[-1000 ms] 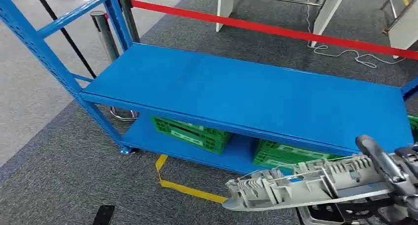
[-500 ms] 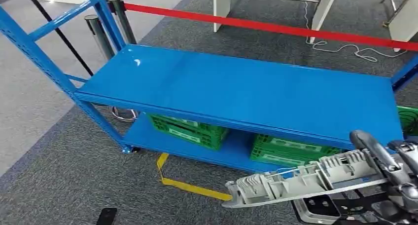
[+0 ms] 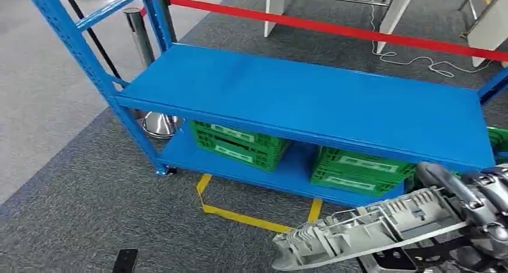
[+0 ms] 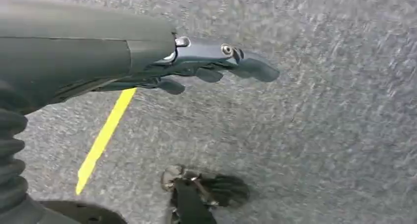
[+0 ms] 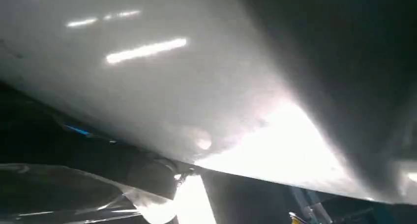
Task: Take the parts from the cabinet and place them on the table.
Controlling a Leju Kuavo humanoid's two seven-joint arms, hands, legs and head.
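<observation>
Long grey ribbed plastic part (image 3: 365,228), tilted, held at its right end

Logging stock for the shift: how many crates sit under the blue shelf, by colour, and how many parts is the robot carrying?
Green crates: 4 seen, two stacks of two on the lower shelf; a green edge at the right may be a fifth.
Grey parts: 1, held by the right robot hand.
Total: 5 sure.

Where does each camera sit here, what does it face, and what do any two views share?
Head view: high on the body, facing down at the blue rack; right hand holds the grey part.
Left wrist view: behind the left hand, facing carpet and yellow tape.
Right wrist view: pressed against the grey part.
Shared: the part; the tape.
</observation>
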